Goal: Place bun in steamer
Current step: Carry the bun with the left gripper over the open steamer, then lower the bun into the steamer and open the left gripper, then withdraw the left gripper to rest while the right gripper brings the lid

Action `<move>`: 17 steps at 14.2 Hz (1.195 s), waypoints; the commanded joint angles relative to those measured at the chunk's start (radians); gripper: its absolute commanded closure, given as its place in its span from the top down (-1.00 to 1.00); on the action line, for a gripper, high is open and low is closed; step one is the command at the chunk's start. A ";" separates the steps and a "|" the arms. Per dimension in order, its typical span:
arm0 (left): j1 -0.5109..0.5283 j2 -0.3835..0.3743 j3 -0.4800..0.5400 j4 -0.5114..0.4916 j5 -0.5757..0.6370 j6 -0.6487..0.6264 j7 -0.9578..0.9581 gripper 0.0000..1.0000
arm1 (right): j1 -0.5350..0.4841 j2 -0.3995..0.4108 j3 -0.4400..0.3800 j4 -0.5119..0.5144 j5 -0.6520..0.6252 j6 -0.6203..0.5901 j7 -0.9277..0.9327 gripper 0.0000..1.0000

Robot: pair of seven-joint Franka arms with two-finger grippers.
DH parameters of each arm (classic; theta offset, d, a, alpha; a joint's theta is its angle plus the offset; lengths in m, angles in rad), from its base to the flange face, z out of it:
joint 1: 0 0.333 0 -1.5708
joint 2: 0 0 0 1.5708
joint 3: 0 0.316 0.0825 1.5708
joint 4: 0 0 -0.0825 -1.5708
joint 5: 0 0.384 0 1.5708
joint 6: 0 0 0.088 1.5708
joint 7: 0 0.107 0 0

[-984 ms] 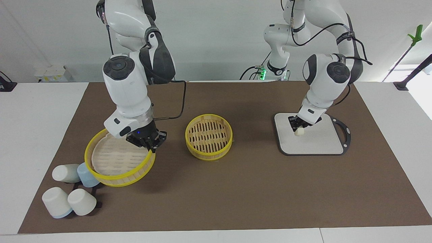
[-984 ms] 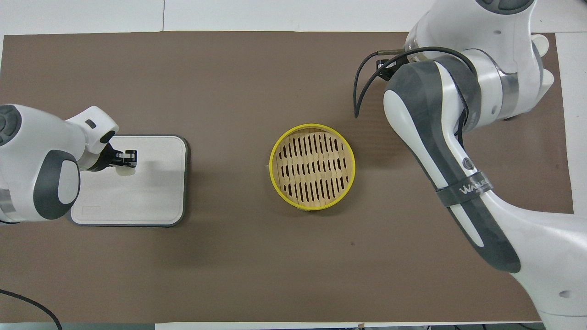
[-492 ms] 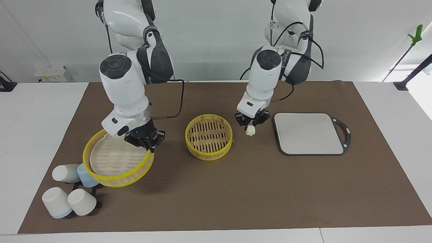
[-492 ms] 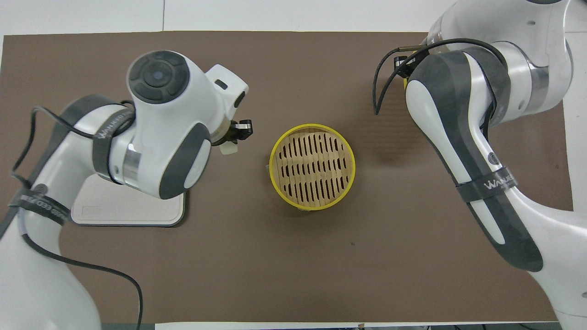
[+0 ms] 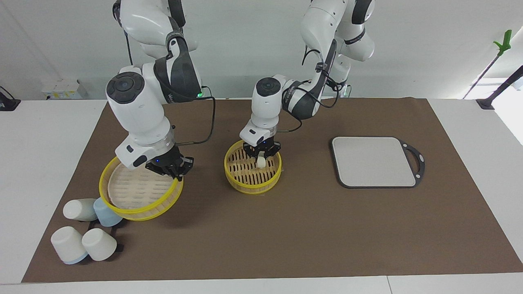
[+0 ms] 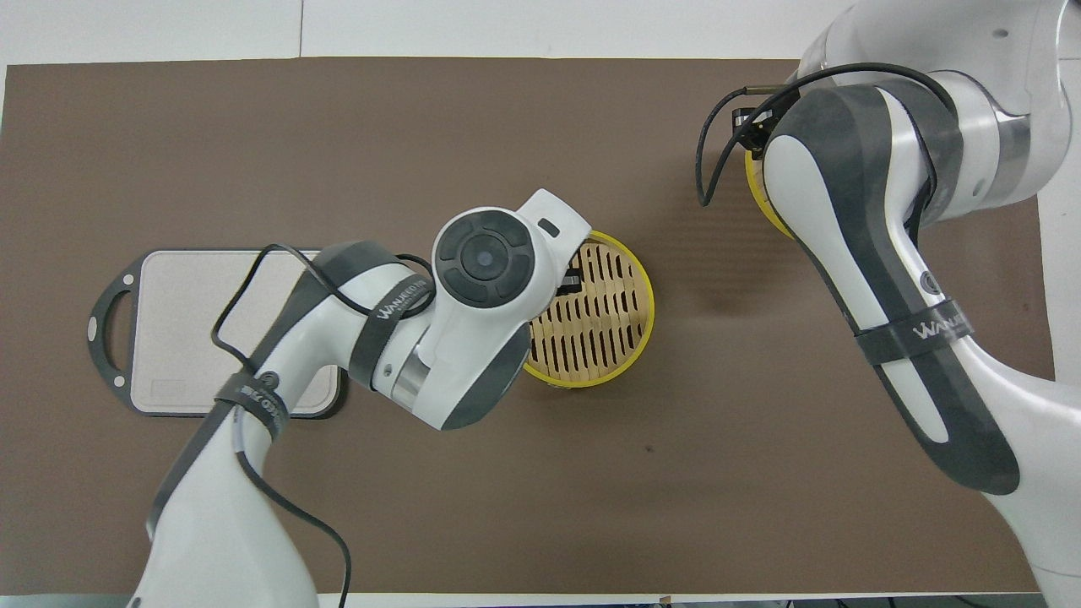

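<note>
The steamer [image 5: 253, 184] is a round yellow-rimmed basket with a slatted floor at the middle of the mat; it also shows in the overhead view [image 6: 645, 314]. My left gripper [image 5: 261, 156] is down inside it, shut on the small cream-white bun [image 5: 260, 162], which hangs at or just above the slats. In the overhead view the left arm covers the bun and only the left gripper's [image 6: 574, 283] black tips show. My right gripper [image 5: 176, 173] is shut on the rim of the steamer's lid [image 5: 135, 190] and holds it tilted above the mat.
A grey rectangular board [image 5: 374, 161] lies toward the left arm's end of the table, and also shows in the overhead view [image 6: 194, 321]. Several cups [image 5: 77, 209] lie under and beside the lid, toward the right arm's end.
My left gripper carried the bun off the grey board, across the mat and down into the steamer. My right gripper moved the lid slightly toward its own end of the table.
</note>
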 commanded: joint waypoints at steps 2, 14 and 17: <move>-0.033 0.019 0.016 -0.018 -0.013 0.062 -0.053 -0.09 | -0.003 -0.033 0.003 -0.043 0.016 -0.004 -0.028 -1.00; 0.197 -0.198 0.023 -0.008 -0.013 -0.256 0.011 1.00 | 0.057 -0.053 0.000 -0.088 -0.047 0.003 0.079 -1.00; 0.323 -0.261 0.029 -0.006 -0.011 -0.357 0.137 1.00 | 0.112 -0.053 0.003 -0.082 -0.040 0.023 0.173 -1.00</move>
